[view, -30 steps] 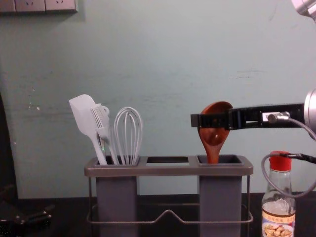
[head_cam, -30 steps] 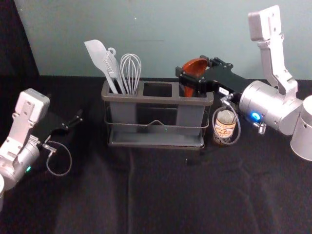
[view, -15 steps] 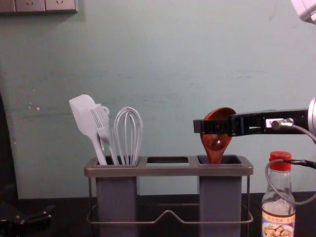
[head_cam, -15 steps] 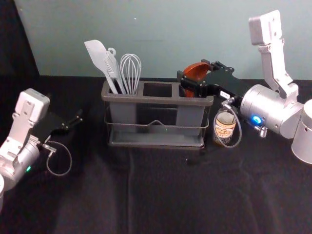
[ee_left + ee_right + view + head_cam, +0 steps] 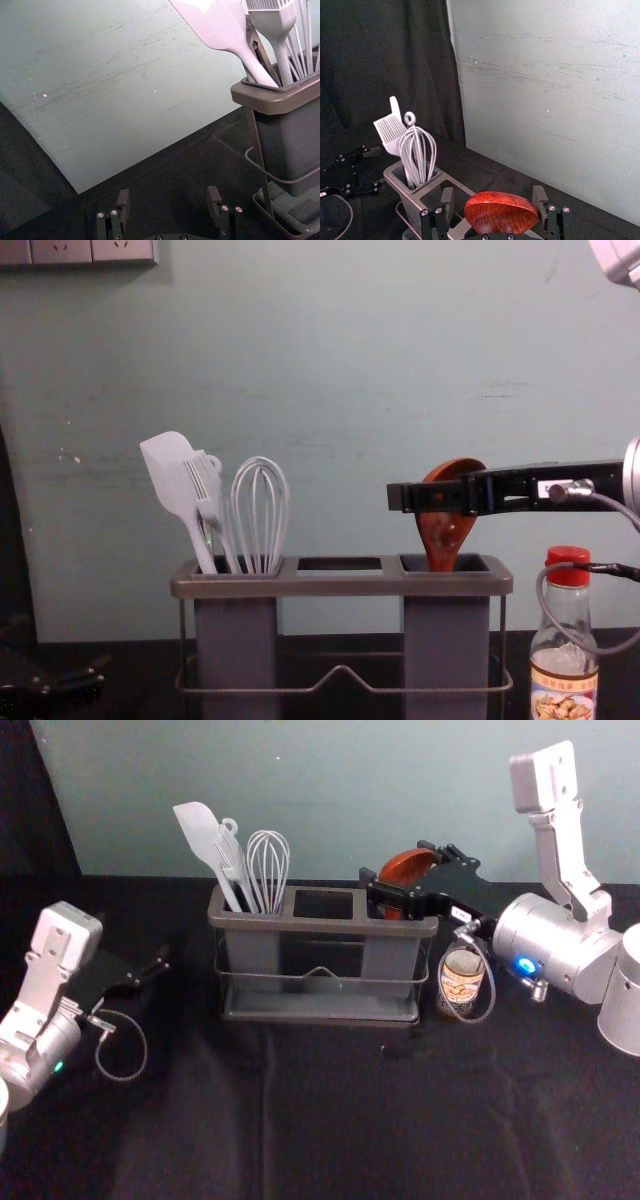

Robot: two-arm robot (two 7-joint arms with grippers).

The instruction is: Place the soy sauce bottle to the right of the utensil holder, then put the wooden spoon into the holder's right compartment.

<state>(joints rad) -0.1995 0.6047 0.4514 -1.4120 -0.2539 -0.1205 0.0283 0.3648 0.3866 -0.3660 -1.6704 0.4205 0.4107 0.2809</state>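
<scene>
My right gripper's [image 5: 398,865] two jaws stand apart astride one wooden spoon [image 5: 407,869], upright in one holder's [image 5: 320,925] right compartment; one soy sauce bottle [image 5: 462,984] stands at its 3 o'clock, my left gripper [image 5: 150,972], jaws apart, at 9.

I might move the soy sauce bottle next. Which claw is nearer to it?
Right. The right claw is above the right end of the utensil holder, near the soy sauce bottle; the left claw is out past the holder's left end.
</scene>
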